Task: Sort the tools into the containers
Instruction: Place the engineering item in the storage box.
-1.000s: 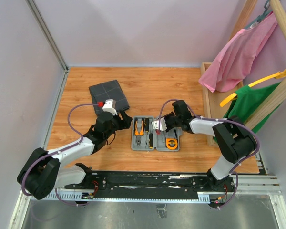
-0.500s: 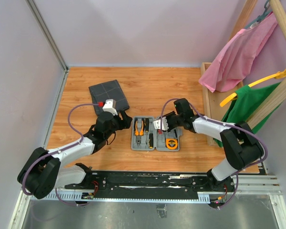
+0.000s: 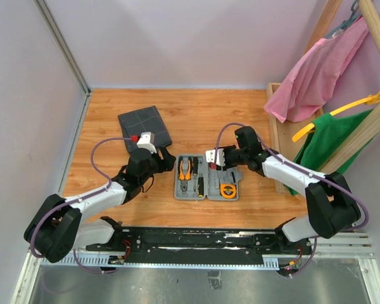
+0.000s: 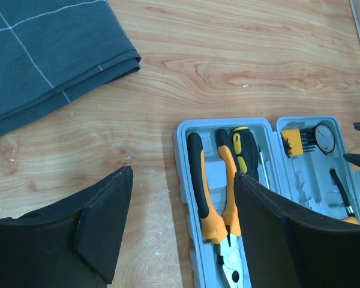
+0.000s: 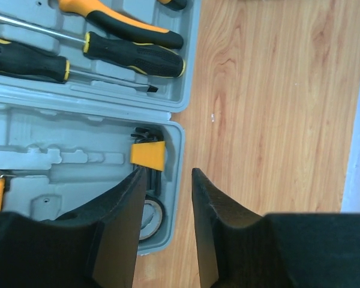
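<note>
The light-grey case (image 3: 206,193) lies open on the wooden floor. In its left half are orange-and-black pliers (image 4: 213,204) and two black-and-yellow screwdrivers (image 5: 135,54). At the far end of its right half sit the orange bit holder (image 5: 148,154) and the tape ring (image 5: 149,216); the round orange piece (image 3: 227,189) lies nearer. My right gripper (image 5: 168,172) is open a little above the case's far rim, nothing between its fingers. My left gripper (image 4: 183,174) is wide open over the case's left rim, empty. The dark folded cloth lies flat at the far left.
A wooden rack (image 3: 275,126) with pink cloth (image 3: 316,76) and green cloth (image 3: 332,139) on hangers stands along the right side. Pale walls close the left and far sides. The arms' rail (image 3: 196,240) runs along the near edge.
My right gripper's jaws have spread a little, and it has shifted toward the far edge of the case. The left arm has not moved.
</note>
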Tool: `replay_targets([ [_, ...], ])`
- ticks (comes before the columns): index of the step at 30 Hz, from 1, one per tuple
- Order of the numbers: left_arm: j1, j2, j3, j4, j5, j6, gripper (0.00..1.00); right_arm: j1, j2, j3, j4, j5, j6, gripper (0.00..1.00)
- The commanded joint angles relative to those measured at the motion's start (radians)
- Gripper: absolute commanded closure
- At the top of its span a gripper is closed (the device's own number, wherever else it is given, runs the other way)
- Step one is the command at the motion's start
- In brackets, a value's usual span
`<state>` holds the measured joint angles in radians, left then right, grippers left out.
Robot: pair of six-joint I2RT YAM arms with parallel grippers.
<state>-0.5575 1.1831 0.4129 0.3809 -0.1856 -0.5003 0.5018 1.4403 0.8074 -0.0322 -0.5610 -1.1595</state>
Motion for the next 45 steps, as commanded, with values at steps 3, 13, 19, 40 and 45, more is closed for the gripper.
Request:
replay_targets([
  [3, 0.009, 0.005, 0.005, 0.034, -0.003, 0.012, 0.28, 0.015, 0.009, 0.001, -0.088, -0.006, -0.047, 0.61],
  [13, 0.009, 0.003, 0.007, 0.03, -0.006, 0.013, 0.28, 0.054, 0.088, 0.016, -0.069, 0.086, -0.108, 0.59],
  [19, 0.01, 0.002, 0.009, 0.027, -0.008, 0.014, 0.28, 0.073, 0.134, 0.03, -0.052, 0.136, -0.138, 0.55],
  [40, 0.01, 0.007, 0.01, 0.027, -0.012, 0.017, 0.28, 0.113, 0.266, 0.115, -0.187, 0.269, -0.242, 0.56],
  [45, 0.01, 0.011, 0.011, 0.027, -0.011, 0.017, 0.28, 0.113, 0.296, 0.134, -0.224, 0.274, -0.213, 0.6],
])
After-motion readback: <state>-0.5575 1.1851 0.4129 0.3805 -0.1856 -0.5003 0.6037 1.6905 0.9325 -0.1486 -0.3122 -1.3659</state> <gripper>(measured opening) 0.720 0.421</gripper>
